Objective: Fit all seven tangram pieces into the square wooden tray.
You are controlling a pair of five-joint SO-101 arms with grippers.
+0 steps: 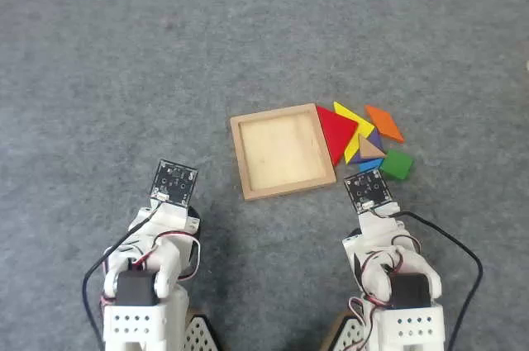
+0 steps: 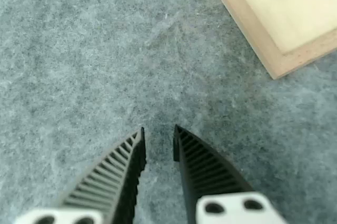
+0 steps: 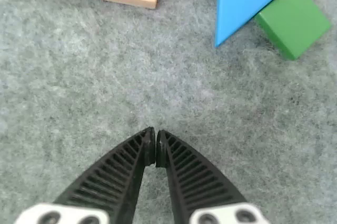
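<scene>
Work on the puzzle is at its very start: the wooden tray (image 1: 240, 157) lies flat on the grey felt mat (image 1: 124, 78) between the two arms and holds no piece. All seven pieces sit in a tight cluster just beside the tray's right edge. The red triangle (image 1: 333, 130) touches the rim, with the yellow triangle (image 1: 355, 124) and the orange slanted piece (image 1: 384, 122) beyond it. Nearer the right arm lie a purple piece (image 1: 376, 138), the tan triangle (image 1: 369, 149), the blue triangle (image 1: 369, 164) and the green square (image 1: 397, 164).

The right gripper (image 3: 155, 138) hangs low over bare mat, near the blue triangle and the green square, its jaws clenched tip to tip on nothing. The left gripper (image 2: 158, 135) hangs over the mat near the tray's near corner, its jaws released a narrow slit apart and holding nothing.

The step in hand, as I judge it, is picking a first piece. That likely falls to the right arm, which must part its jaws, go forward to an outer piece such as the blue triangle, and grip it across its sides. The crowding may make a clean grasp awkward.
</scene>
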